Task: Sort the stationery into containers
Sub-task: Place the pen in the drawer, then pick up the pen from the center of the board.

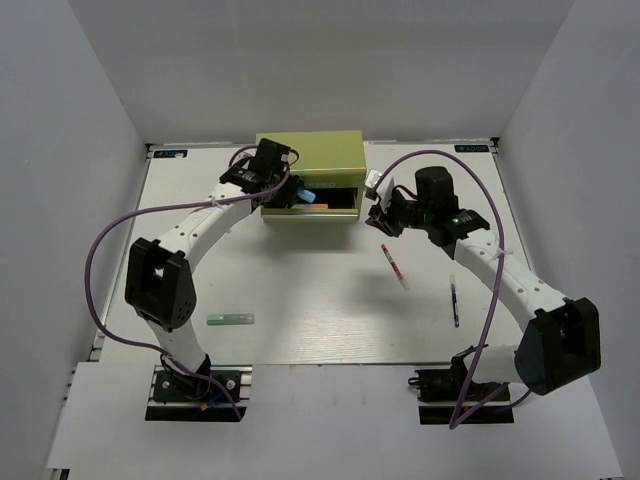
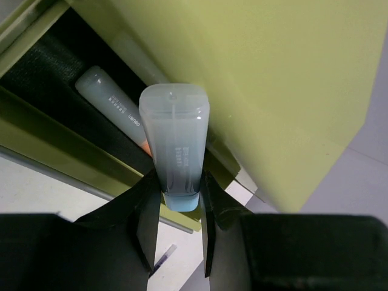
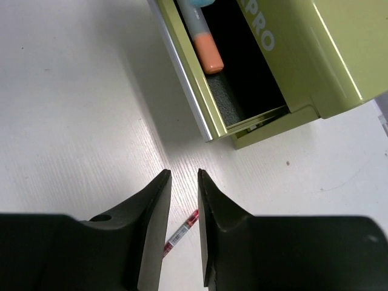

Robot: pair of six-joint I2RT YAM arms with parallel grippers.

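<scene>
**Ana:** From above, where is everything?

**Ben:** The green chest (image 1: 310, 152) sits at the far side of the table (image 1: 320, 300) with one drawer (image 1: 320, 216) pulled out. The left claw (image 1: 297, 190) hangs over that drawer, clamped on the blue marker (image 1: 308, 191). The right claw (image 1: 378, 214) is just right of the chest. On the table lie a red pen (image 1: 395, 266), a dark pen (image 1: 455, 303) and, well apart near the left arm, a green marker (image 1: 231, 319).

**Ana:** And the left wrist view?

**Ben:** The blue marker stands between the fingers (image 2: 148, 212), pinched at its lower end, with its cap over the drawer. An orange marker (image 2: 112, 103) lies inside.

**Ana:** The right wrist?

**Ben:** Its jaws stand narrow with nothing between them, above bare table — the red pen shows below the gap. The open drawer lies ahead, with the orange marker in it.
</scene>
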